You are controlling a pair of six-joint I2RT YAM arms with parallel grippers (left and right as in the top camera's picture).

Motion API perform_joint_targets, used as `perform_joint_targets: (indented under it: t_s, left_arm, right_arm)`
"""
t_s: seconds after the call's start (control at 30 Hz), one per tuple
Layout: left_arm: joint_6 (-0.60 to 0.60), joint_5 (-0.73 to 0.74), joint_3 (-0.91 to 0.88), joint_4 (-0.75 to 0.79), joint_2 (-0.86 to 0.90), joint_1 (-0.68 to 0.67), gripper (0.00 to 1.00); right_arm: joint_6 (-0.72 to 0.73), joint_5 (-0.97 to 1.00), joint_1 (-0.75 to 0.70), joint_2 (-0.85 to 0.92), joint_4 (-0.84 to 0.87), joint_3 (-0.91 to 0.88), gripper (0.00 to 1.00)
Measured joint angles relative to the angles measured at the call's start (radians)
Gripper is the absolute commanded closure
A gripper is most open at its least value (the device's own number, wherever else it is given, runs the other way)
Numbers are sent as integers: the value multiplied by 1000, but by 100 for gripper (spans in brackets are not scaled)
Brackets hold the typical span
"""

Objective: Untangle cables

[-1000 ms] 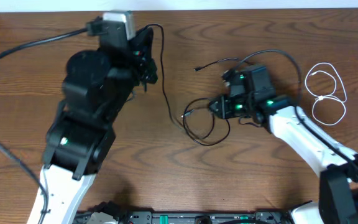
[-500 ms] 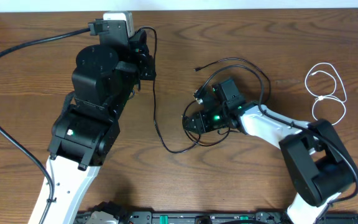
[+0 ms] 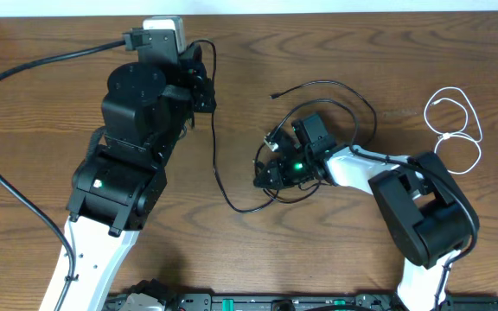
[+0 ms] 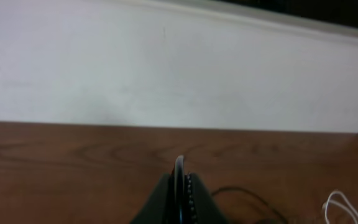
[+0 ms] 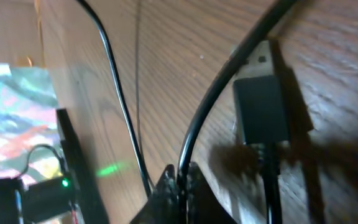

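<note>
The left gripper point(image 4: 180, 190) pinches the black cable point(image 3: 213, 138) between closed fingers. The right gripper point(image 5: 180, 180) is clamped on that cable's loops; the white cable point(image 3: 456, 130) lies well apart.

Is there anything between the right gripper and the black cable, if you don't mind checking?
Nothing visible does. The right gripper is shut on the black cable itself; a black plug lies beside it on the table.

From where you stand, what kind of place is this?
Likely a robotics lab bench: a left arm and right arm at a wooden table by a white wall, both holding a black cable.
</note>
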Motion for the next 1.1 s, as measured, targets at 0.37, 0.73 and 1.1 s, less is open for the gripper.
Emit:
perform_joint_targets:
  t_s: [0.37,0.73,1.1]
  left_arm:
    - [-27,2,2,-249,142,0,92]
    - [-43,23,2,-330,363,0,92]
    - [-85,149,2,-357,437,0,92]
  right_arm:
    - [77,-235,-33,0,333,-1,99]
    - [192,-273,-156,-163,465,-2,99]
    - [144,-71,-290,-383,73,3,99]
